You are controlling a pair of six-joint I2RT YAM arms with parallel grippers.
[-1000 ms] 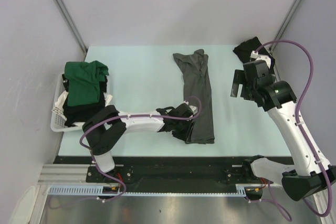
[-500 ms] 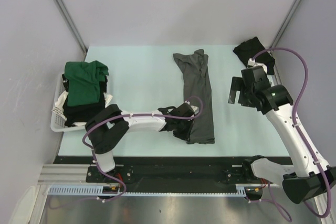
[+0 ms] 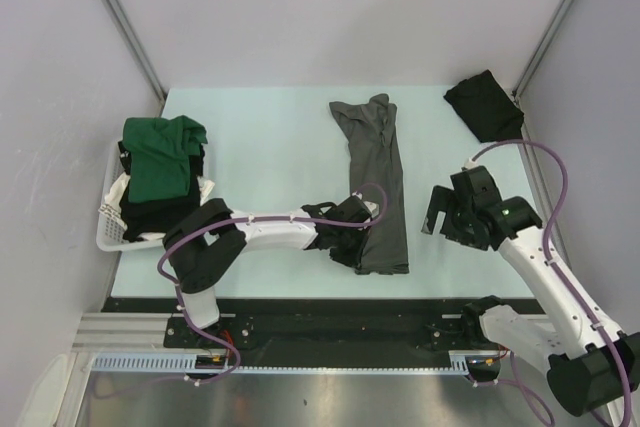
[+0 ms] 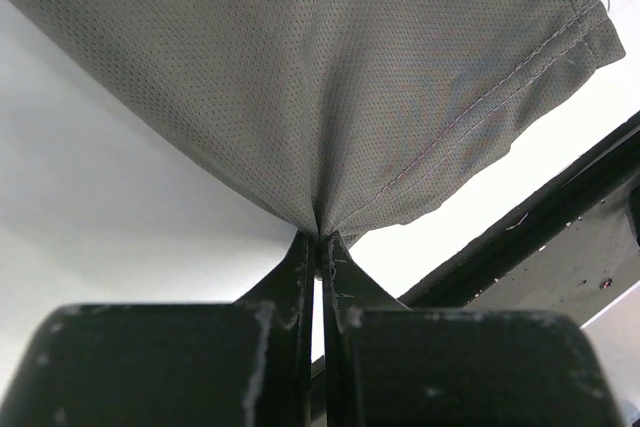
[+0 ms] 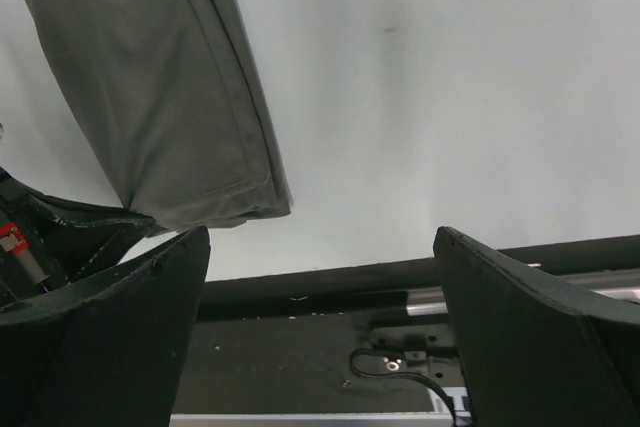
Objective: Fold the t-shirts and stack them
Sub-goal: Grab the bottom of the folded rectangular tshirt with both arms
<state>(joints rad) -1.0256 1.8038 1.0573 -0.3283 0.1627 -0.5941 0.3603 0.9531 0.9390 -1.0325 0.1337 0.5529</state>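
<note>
My right gripper (image 3: 437,213) had pulled back from the black shirt (image 3: 484,105) in the far right corner, its jaws wide apart. My left gripper (image 4: 320,247) was clamped on the near hem of the grey shirt (image 3: 378,177), which lay mid-table (image 3: 260,137). The green shirt (image 3: 160,155) lay on the basket (image 3: 108,232).

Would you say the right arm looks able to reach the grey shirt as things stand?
Probably yes: the open right gripper hangs beside the grey shirt, only bare table between them.
</note>
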